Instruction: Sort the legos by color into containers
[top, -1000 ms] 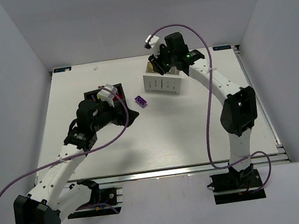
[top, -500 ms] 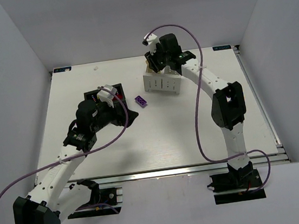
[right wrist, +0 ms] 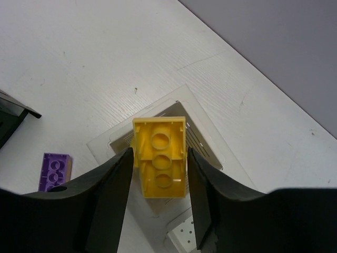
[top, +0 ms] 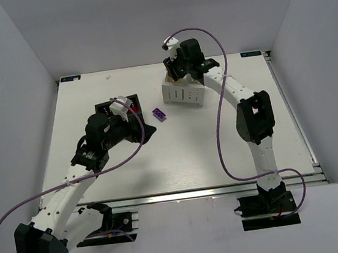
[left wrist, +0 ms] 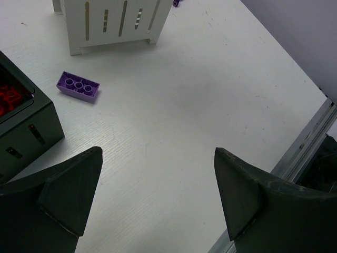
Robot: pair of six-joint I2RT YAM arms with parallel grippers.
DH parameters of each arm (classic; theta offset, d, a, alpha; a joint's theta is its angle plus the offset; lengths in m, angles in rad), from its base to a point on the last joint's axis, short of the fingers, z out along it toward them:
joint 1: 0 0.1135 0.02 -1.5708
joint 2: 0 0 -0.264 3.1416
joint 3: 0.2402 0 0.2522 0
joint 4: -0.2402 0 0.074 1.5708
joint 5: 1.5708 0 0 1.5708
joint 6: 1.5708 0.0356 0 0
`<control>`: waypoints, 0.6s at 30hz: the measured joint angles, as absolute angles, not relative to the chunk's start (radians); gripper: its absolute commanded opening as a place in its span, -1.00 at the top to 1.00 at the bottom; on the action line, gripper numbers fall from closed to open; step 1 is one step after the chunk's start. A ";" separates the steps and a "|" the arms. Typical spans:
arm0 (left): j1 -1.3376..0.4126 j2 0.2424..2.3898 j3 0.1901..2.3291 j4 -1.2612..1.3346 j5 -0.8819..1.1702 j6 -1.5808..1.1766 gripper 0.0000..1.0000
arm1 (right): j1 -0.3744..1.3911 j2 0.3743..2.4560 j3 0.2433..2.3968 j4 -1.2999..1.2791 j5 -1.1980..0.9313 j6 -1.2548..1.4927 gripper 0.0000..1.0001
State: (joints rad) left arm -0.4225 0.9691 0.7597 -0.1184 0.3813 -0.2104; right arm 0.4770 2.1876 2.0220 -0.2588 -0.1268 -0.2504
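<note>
My right gripper (right wrist: 158,153) is opening around a yellow lego (right wrist: 159,158), underside facing the camera, directly above the white container (right wrist: 208,142). From above, that gripper (top: 177,70) hangs over the back of the white container (top: 183,92). A purple lego (top: 160,114) lies flat on the table between the two containers; it also shows in the left wrist view (left wrist: 78,86). My left gripper (left wrist: 158,155) is open and holds nothing, hovering over bare table beside the black container (left wrist: 26,126), which holds red legos (left wrist: 8,97).
The left arm covers part of the black container (top: 108,107) from above. The table's metal front rail (left wrist: 310,142) runs along the right of the left wrist view. Grey walls enclose the table on three sides.
The right arm has swung slightly left with the yellow lego, settling over the white container. The left arm and the purple lego have not moved.
</note>
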 measured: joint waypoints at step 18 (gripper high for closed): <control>-0.508 1.270 0.958 -0.160 0.363 -0.416 -0.40 | 0.432 1.840 1.593 -0.170 -0.146 -0.165 -0.78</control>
State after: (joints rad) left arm -0.5076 1.2701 0.9581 -0.1600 0.3630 -0.4160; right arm 0.4320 1.8397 1.5929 -0.1696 -0.1459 -0.1650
